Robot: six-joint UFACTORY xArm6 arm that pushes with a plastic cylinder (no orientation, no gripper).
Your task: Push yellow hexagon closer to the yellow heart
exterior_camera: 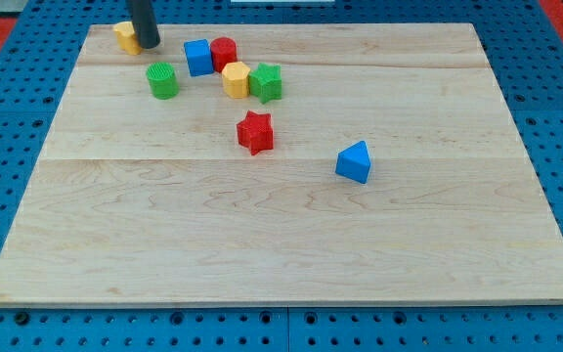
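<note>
yellow hexagon (236,79) lies flat, upright.

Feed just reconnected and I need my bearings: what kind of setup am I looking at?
Likely a lab tabletop pushing rig: a wooden board on a blue perforated bench, small coloured blocks like the red star, and my tip.

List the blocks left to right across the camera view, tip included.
yellow block → my tip → green cylinder → blue cube → red cylinder → yellow hexagon → red star → green star → blue triangle
</note>
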